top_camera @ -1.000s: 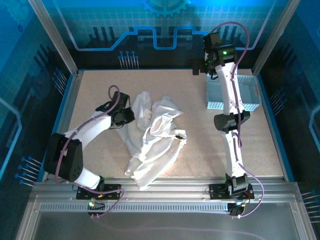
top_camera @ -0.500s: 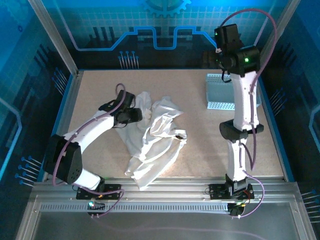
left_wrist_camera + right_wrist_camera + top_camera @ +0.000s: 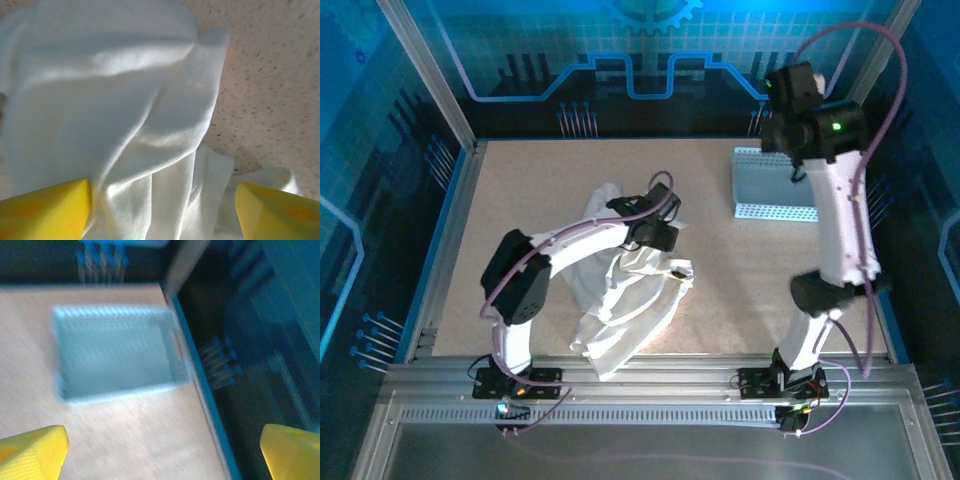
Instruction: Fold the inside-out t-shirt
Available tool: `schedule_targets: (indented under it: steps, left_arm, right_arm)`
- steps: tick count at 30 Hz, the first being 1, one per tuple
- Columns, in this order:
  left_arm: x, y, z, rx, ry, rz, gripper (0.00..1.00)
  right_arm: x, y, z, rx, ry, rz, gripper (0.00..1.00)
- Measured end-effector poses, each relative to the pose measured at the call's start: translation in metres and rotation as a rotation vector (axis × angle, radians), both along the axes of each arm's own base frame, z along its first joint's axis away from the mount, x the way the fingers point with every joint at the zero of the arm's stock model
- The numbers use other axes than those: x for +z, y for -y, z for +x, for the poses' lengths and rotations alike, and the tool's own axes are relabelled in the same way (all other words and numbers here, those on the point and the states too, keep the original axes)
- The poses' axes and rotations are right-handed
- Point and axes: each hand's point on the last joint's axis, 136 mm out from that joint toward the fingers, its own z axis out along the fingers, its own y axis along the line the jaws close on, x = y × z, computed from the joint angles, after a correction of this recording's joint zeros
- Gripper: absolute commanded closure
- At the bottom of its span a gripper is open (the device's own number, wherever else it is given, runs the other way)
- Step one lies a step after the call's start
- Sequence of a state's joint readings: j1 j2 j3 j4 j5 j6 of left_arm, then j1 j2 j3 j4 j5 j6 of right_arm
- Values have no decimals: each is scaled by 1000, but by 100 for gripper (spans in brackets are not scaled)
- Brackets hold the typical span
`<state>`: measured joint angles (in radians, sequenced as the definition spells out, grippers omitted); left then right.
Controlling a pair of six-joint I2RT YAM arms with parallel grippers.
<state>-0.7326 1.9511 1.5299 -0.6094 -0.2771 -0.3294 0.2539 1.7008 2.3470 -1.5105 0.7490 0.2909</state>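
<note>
Top external: shirt (image 3: pixel 630 300) bunched mid-worktop (image 3: pixel 520 180), left edge free; left fingers (image 3: pixel 45 207) wide over it, right fingers (image 3: pixel 30 450) wide near basket (image 3: pixel 775 190).

Blurred basket (image 3: pixel 119 354) on the table (image 3: pixel 131 436); right gripper (image 3: pixel 163 454) jaws spread wide

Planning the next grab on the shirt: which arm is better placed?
Left. Its open gripper hangs right over the crumpled shirt; the right gripper is high near the basket, away from the cloth.
</note>
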Motion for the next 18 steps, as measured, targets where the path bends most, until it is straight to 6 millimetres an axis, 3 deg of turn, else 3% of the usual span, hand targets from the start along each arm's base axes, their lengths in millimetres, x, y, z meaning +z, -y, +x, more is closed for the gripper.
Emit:
schedule_targets:
  steps: [2, 3, 6, 8, 12, 15, 18]
  left_arm:
    - [-13, -1, 2, 2, -16, 43, 18]
    - [-18, -2, 3, 3, -23, 67, 18]
    - [-21, -4, 9, 5, -21, 108, 19]
    - [-21, -4, 12, 9, -15, 125, 23]
    - [-23, -4, 20, 12, 3, 170, 34]
    - [-31, -6, 24, 9, 1, 212, 40]
    - [-40, -6, 27, 12, -10, 237, 51]
  right_arm:
    - [-29, 6, -25, 38, -54, 45, 0]
    - [-49, 2, -40, 84, -54, 113, 0]
    - [-82, -9, -72, 165, 7, 272, 0]
    - [-93, -23, -79, 231, 53, 362, 0]
    - [-122, -58, -69, 335, 104, 532, 0]
    - [-175, -86, -70, 374, 18, 619, 0]
    - [-232, -122, -91, 421, -118, 656, 0]
